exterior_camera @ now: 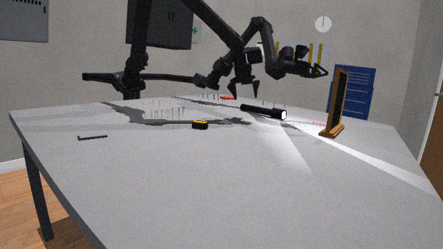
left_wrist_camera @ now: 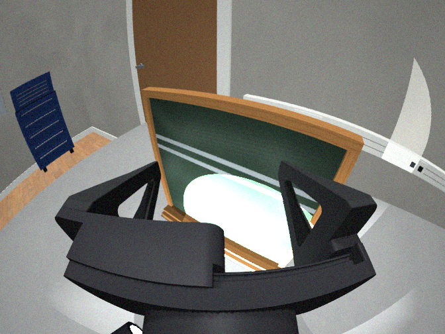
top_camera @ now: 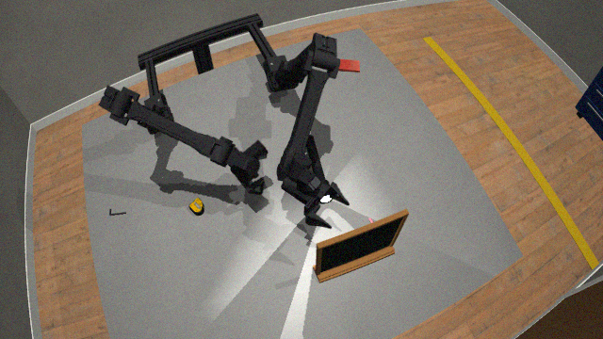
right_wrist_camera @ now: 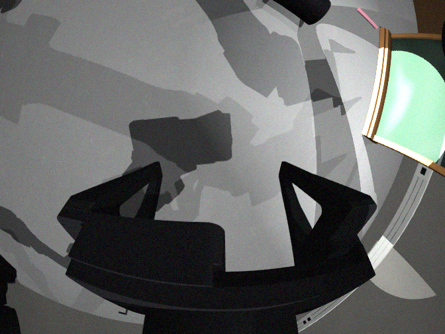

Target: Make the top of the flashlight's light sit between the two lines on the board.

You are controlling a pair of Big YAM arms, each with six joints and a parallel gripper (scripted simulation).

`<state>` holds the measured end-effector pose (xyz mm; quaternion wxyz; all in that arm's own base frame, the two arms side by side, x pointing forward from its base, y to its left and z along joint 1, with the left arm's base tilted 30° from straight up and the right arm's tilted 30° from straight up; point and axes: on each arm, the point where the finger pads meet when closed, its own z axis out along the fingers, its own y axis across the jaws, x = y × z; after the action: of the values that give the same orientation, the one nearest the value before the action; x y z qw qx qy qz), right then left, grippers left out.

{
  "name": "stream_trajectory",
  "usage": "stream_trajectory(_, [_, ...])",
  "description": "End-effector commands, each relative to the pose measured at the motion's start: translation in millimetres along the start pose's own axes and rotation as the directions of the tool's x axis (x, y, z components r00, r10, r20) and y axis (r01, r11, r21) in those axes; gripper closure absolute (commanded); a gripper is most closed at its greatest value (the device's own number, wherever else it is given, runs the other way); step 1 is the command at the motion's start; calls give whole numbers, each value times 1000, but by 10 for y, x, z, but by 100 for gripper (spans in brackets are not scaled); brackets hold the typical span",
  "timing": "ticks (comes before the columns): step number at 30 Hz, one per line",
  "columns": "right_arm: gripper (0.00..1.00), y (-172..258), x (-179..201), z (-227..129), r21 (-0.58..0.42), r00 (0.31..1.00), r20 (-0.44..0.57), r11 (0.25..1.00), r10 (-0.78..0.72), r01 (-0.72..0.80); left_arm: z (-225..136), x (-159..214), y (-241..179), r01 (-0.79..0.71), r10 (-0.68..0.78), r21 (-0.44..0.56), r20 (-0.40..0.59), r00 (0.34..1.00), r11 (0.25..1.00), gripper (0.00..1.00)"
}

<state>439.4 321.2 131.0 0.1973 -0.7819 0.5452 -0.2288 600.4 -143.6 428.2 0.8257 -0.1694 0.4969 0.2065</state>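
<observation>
The flashlight (top_camera: 325, 199) (exterior_camera: 261, 111) (left_wrist_camera: 131, 329) (right_wrist_camera: 305, 8) lies on the table, lit and aimed at the standing board (top_camera: 360, 247) (exterior_camera: 336, 104) (left_wrist_camera: 215, 118) (right_wrist_camera: 383, 71). In the left wrist view, the bright patch (left_wrist_camera: 237, 208) covers the lower board; its top edge appears to reach slightly over the lower line (left_wrist_camera: 187, 156), below the upper line (left_wrist_camera: 200, 150). A finger hides part. My left gripper (top_camera: 339, 215) (exterior_camera: 325, 73) (left_wrist_camera: 219, 167) is open and empty, above the table before the board. My right gripper (top_camera: 257, 187) (exterior_camera: 246, 93) (right_wrist_camera: 220, 168) is open and empty, between the flashlight and the tape measure, above the table.
A yellow tape measure (top_camera: 196, 206) (exterior_camera: 200, 124) and a hex key (top_camera: 118, 213) (exterior_camera: 93, 137) lie away from the board. A pink stick (top_camera: 371, 220) (exterior_camera: 319, 122) (right_wrist_camera: 367, 18) lies near the board. A red block (top_camera: 350, 65) (exterior_camera: 228, 97) lies near the left arm's base.
</observation>
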Motion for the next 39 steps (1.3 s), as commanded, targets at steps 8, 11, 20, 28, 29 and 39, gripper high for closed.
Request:
stream_trajectory(8, [0,-858,609,-415,183,925,90,907,370,-381,120,-198,-26,33,-33,-19,28,999,999,0])
stream_trajectory(11, [0,-837,625,-379,178,907,102,889,409,-421,120,-198,-26,33,-33,-19,28,999,999,0])
stream_trajectory(20, [0,-1006,1197,-549,230,777,172,742,606,-630,120,-198,-26,33,-33,-19,28,999,999,0])
stream_trajectory(28, [0,-1023,1371,-605,233,697,219,657,683,-717,120,-198,-26,33,-33,-19,28,999,999,0])
stream_trajectory(29, [0,-1033,1469,-613,238,673,228,630,703,-739,120,-198,-26,33,-33,-19,28,999,999,0])
stream_trajectory(39, [0,-1650,2089,-1303,304,471,424,368,774,-878,120,-198,-26,33,-33,-19,28,999,999,0])
